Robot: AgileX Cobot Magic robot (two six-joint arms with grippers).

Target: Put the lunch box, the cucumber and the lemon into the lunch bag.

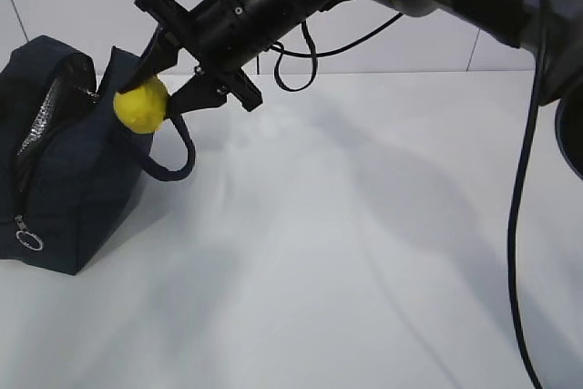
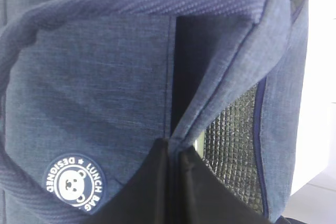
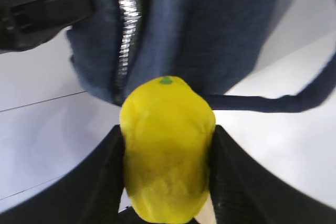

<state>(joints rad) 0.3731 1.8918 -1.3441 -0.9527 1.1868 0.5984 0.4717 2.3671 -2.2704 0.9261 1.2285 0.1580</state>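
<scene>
The yellow lemon point(image 1: 141, 105) is pinched in my right gripper point(image 1: 153, 93), which reaches across to the left and holds it in the air just beside the top right edge of the navy lunch bag point(image 1: 64, 179). In the right wrist view the lemon point(image 3: 167, 150) fills the space between the black fingers, with the bag point(image 3: 210, 30) right behind it. My left gripper point(image 2: 175, 153) is shut on the edge of the bag's top flap point(image 2: 220, 87), showing the silver lining point(image 2: 231, 150). The lunch box and the cucumber are out of view.
The bag stands at the far left of the white table point(image 1: 364, 225), with a loop handle point(image 1: 178, 166) hanging on its right side and a ring zipper pull point(image 1: 29, 240) low on its front. A black cable point(image 1: 521, 225) hangs from the right arm.
</scene>
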